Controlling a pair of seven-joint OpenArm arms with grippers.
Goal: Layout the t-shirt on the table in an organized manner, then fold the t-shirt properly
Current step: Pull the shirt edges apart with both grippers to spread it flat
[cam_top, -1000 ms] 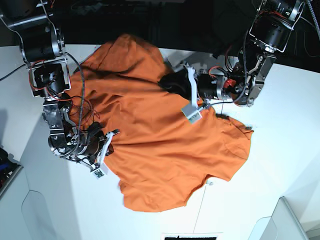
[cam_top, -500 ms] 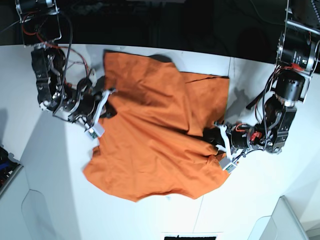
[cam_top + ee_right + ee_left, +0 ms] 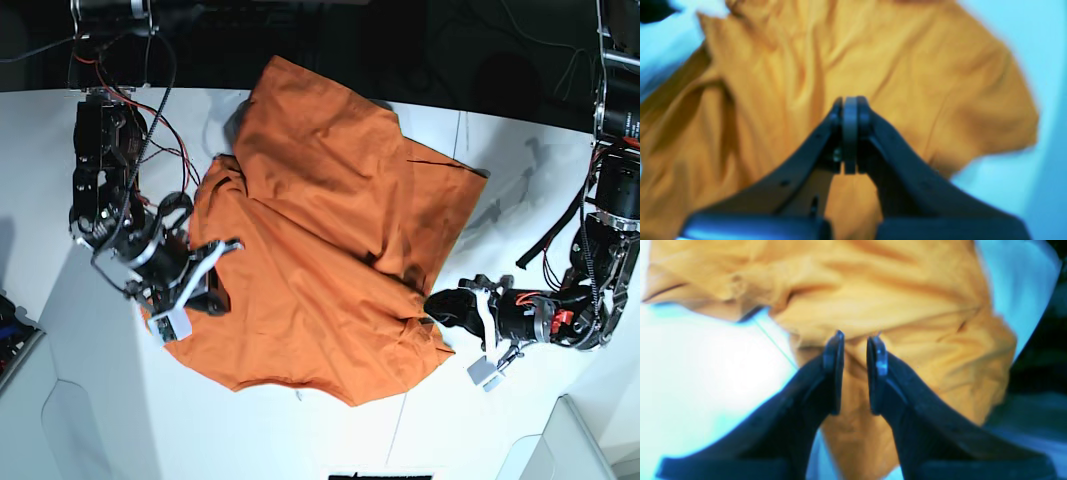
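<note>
- T-shirt (image 3: 320, 270) is found rumpled on the table (image 3: 90, 400), turned and bunched since half a second ago; a flat layout is judged not yet reached.
- Left gripper (image 3: 855, 370) is seen part open and empty above the cloth, near the shirt's right-hand edge in the base view.
- Right gripper (image 3: 850, 133) is shown with jaws pressed fully together; cloth between them cannot be told.
- Pad contact is given only by the wrist views; overall spread only by the base view.
</note>
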